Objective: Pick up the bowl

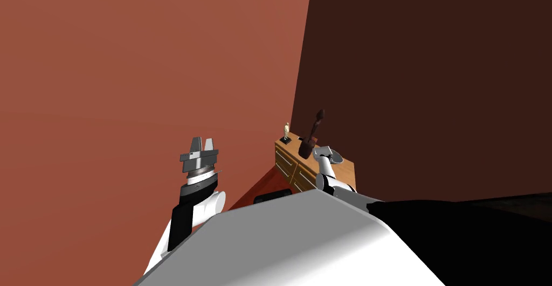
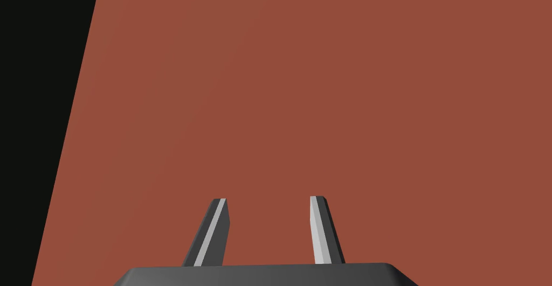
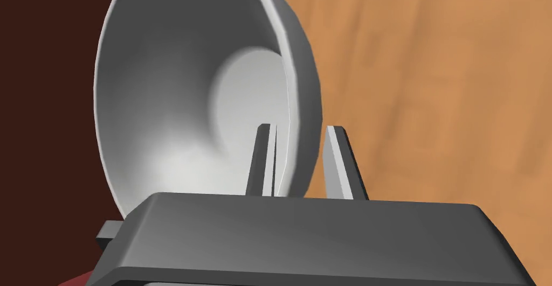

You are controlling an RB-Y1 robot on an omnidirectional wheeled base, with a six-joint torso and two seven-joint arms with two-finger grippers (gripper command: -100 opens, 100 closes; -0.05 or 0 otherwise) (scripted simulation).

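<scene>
Head view: left gripper [image 1: 204, 140] raised beside red wall [image 1: 135, 83]. Right gripper [image 1: 326, 151] at grey bowl [image 1: 338, 159] on wooden chest of drawers [image 1: 291, 165], near pale figurine [image 1: 287, 129] and dark brown ornament [image 1: 312, 132].
Left wrist view: fingers [image 2: 214, 229] apart, holding nothing.
Right wrist view: fingers [image 3: 338, 161] narrow, clamping the bowl's wall, one inside, one outside.

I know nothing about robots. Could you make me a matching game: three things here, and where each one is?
1. light grey round bowl
2. left tool
3. small pale figurine

A. on the far end of the wooden dresser
B. its wall gripped by the right tool
C. open and empty, raised on the robot's left

Pairs: 1-B, 2-C, 3-A
</scene>
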